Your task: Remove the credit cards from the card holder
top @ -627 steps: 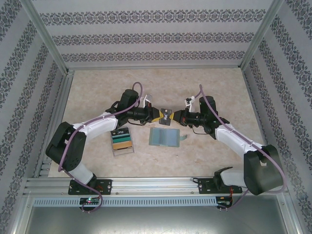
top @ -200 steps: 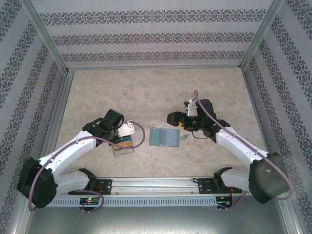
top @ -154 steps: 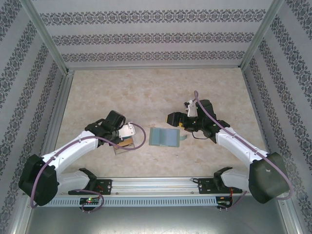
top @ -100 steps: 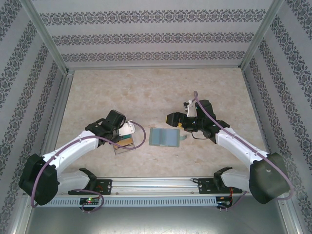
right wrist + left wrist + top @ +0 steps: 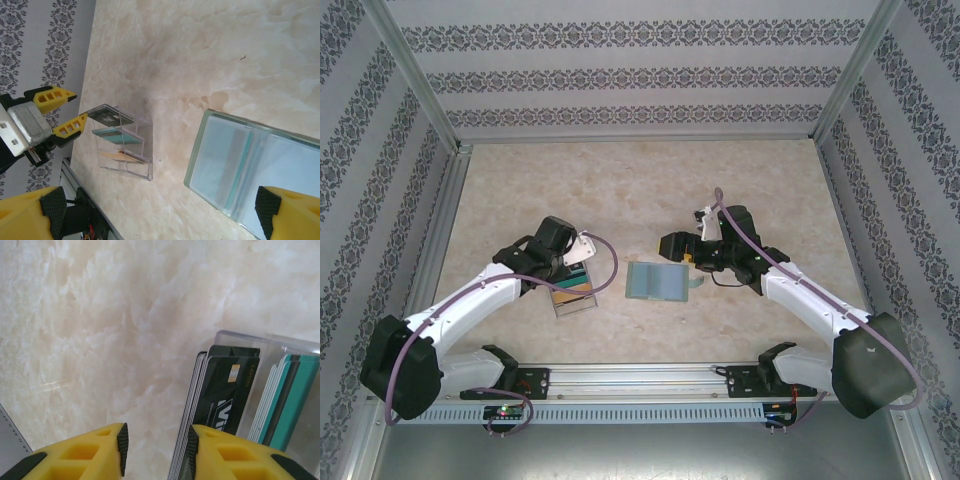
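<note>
Card holder (image 5: 657,280) lies open. Left of it, left gripper (image 5: 157,450) gapes at the clear tray (image 5: 145,150); right gripper (image 5: 159,205) spread by its far edge.

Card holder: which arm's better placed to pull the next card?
Right, probably: the right pincer hangs open by the card holder; the left pincer is open at the tray, apart from it.

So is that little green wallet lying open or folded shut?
Open. The card holder lies flat on the table, both leaves spread side by side, inner pockets facing up.
</note>
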`<state>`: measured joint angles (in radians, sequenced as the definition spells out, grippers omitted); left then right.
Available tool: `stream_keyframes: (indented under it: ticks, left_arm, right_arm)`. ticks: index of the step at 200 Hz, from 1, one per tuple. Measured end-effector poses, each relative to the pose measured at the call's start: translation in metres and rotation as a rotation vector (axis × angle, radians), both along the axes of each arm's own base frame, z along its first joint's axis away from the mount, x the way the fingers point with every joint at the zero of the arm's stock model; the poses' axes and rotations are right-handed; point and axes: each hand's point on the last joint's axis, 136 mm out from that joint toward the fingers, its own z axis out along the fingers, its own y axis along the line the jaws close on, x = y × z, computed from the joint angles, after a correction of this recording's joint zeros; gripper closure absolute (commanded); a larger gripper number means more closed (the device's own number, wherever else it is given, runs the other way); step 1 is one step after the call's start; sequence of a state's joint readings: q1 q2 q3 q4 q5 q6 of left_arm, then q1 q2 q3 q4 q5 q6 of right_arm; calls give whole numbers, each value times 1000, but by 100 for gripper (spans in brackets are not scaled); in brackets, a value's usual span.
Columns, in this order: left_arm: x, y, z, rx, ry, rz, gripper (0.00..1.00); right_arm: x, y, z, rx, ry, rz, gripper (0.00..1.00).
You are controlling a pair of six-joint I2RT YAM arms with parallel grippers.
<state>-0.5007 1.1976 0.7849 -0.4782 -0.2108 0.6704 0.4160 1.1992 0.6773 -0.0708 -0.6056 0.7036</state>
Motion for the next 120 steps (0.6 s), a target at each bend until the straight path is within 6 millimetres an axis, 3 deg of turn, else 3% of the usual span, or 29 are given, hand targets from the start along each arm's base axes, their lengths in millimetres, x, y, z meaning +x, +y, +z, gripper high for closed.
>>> stream_keyframes:
  ticks: [18,27,42,83,110,120]
  left_arm:
    - [-1,-4,6,-45,-6,10,50]
    - [-2,-5,12,-73,-13,20,40]
    - [-4,-10,26,-142,-15,46,0]
    - [5,-39,87,-475,-34,187,1]
    - [7,-59,106,-706,45,314,0]
    - [7,-69,105,-785,97,359,7]
  right_arm:
    - [0,0,-1,-4,-1,-4,2]
    - [1,-1,-1,-7,-1,-6,2]
    - [0,-2,-4,-20,4,-14,2]
    - [-2,-6,-27,-100,53,-37,2]
    - [-3,-13,-45,-181,78,-63,2]
    - [-3,-16,-52,-212,87,-72,15]
